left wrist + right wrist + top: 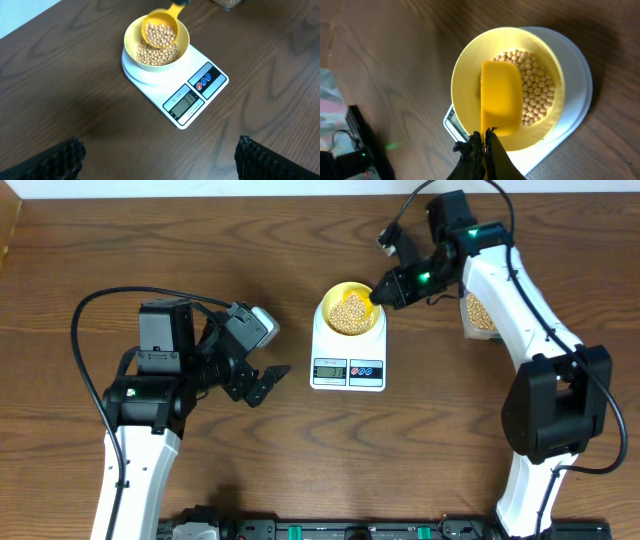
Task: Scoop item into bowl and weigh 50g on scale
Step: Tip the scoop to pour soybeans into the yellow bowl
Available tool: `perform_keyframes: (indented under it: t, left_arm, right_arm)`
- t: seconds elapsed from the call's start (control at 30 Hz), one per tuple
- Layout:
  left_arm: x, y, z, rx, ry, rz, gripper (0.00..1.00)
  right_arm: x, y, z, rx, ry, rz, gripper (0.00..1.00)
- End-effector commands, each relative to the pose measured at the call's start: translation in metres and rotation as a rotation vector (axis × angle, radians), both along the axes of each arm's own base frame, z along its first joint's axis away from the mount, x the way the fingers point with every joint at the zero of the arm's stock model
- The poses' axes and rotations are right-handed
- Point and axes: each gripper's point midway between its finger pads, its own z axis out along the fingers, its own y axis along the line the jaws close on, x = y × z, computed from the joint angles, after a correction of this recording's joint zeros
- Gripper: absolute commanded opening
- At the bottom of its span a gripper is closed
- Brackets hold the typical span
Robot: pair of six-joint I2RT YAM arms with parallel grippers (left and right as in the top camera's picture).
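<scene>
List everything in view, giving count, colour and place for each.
beans: many, tan, in the bowl, some in the scoop
bowl: one, pale yellow, on the scale
scale: one, white, middle of the table
scoop: one, bright yellow, over the bowl
tub: one, clear, holding beans, partly hidden behind the right arm
table: one, dark brown wood
left arm: one, white and black, left of the scale, jaws open
right arm: one, white and black, jaws shut on the scoop's handle
</scene>
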Motion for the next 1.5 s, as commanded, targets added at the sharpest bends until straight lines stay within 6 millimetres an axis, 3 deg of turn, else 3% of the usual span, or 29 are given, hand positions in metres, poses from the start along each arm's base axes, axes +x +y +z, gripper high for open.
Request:
perform_keyframes:
  t: [0.0,0.3,0.67,0.9,1.47]
  left_arm:
    - [0.0,-0.001,-0.001,-0.007,0.003,-0.008,0.97]
    - [0.0,-0.001,-0.001,-0.007,0.003,-0.008,0.97]
    - [0.0,-0.001,-0.001,-0.007,0.003,-0.009,0.98]
    - [0.0,-0.001,-0.001,-0.007,0.003,-0.009,0.98]
    - [0.0,-0.001,-0.001,-0.007,0.003,-0.009,0.98]
  right_arm:
    - [0.004,0.004,0.012,-0.063,-0.09,0.043,0.01]
    - [0.009,0.002,0.017,-0.234,-0.196,0.085,0.01]
    - [0.007,0.016,0.019,-0.314,-0.3,0.186,0.01]
    - [0.016,0.009,0.022,-0.41,-0.373,0.204,0.01]
    - [0.013,0.023,0.037,-0.363,-0.418,0.245,0.01]
